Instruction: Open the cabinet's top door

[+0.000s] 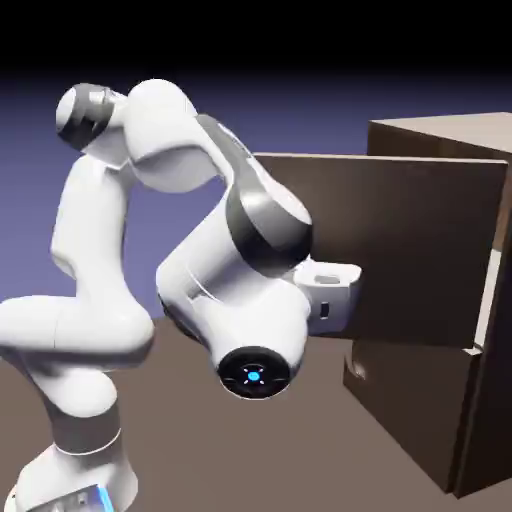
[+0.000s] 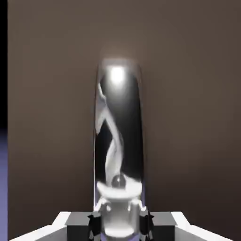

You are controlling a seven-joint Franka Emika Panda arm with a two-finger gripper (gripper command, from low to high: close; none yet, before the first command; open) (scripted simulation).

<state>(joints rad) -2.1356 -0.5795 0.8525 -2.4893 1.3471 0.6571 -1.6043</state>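
The dark brown cabinet (image 1: 440, 135) stands at the exterior view's right. Its top door (image 1: 420, 240) is swung out wide, the panel reaching left toward the arm. The white hand (image 1: 335, 295) is pressed against the door's lower left part, and its fingers are hidden there. In the hand view the door's brown panel (image 2: 52, 117) fills the picture. The curved silver handle (image 2: 118, 127) runs upright down the middle. My gripper (image 2: 120, 221) is shut on the handle's near end, with a dark fingertip (image 2: 96, 221) on either side of the metal.
The lower brown panel (image 1: 400, 410) sits closed beneath the open door. The arm's wrist (image 1: 255, 375) hangs low in front of the cabinet, just left of that panel. A pale strip of the cabinet's inner edge (image 1: 488, 300) shows behind the door.
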